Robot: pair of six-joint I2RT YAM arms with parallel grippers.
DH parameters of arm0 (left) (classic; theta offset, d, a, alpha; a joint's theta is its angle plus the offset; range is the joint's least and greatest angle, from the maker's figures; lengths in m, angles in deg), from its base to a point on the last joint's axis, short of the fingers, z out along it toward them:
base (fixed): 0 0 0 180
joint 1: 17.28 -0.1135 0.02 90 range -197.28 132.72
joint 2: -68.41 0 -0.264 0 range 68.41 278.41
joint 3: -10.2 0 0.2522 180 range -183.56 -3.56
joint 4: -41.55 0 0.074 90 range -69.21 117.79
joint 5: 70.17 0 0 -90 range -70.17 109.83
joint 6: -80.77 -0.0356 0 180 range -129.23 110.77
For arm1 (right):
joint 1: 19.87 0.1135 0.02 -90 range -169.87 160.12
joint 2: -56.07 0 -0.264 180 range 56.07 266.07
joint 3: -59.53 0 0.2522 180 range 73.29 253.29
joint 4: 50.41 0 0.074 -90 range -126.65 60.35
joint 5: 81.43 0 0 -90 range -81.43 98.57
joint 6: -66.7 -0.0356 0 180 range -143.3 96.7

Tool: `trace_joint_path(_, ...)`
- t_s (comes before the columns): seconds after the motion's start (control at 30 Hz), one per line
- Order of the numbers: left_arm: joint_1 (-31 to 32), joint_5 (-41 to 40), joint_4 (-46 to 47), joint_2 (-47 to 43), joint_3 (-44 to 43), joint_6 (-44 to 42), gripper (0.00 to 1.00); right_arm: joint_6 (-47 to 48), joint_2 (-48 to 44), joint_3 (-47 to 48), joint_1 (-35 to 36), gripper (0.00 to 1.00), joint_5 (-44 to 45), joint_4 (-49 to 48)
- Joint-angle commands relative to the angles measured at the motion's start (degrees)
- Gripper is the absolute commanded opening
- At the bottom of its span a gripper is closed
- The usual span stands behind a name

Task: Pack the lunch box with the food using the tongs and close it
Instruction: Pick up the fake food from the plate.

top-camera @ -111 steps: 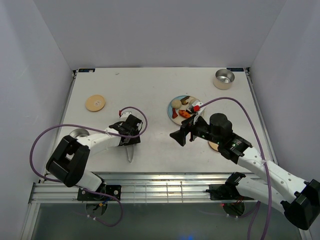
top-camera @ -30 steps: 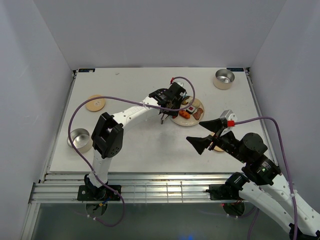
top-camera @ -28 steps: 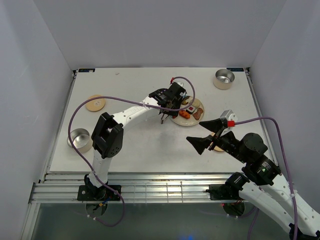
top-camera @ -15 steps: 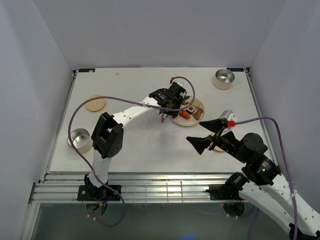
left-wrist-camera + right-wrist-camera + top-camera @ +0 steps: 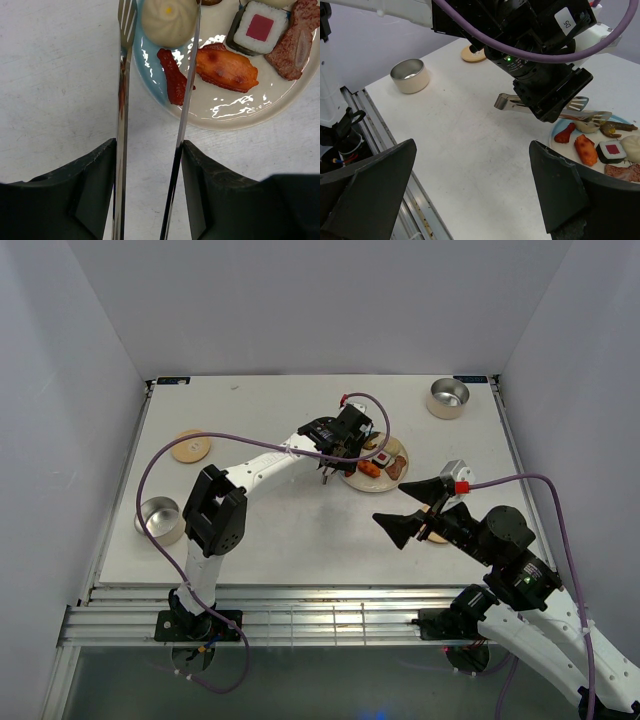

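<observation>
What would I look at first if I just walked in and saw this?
Probably the plate of food near the middle of the table, with a pale bun, a sushi roll and an orange piece. Shiny tongs, held between the left gripper fingers, straddle the bun. The right gripper hangs wide open near the front.

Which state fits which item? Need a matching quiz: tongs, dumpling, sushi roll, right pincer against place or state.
Items:
1 tongs
2 dumpling
3 sushi roll
4 right pincer

States:
A open, holding nothing
B between the tong arms
C gripped in the left pincer
D on the plate, pink centre

Pairs: 1-C, 2-B, 3-D, 4-A
</observation>
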Motion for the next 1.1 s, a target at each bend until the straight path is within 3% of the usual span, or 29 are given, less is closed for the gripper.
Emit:
trace_joint_path(0.0,0.39,-0.14,1.20,-2.46,0.26,0.49,0.62,0.45,-0.58,0.02,0.24,1.00,0.39,-1.67)
trace_joint_path(0.6,1.09,-1.11,1.11,-2.73,0.97,0.84,0.62,0.45,-1.20,0.11,0.32,1.00,0.56,-1.50)
trace_joint_path(1.07,1.27,-5.32,0.23,-5.72,0.44,1.99,0.46,0.54,-1.20,0.11,0.32,1.00,0.91,-1.50)
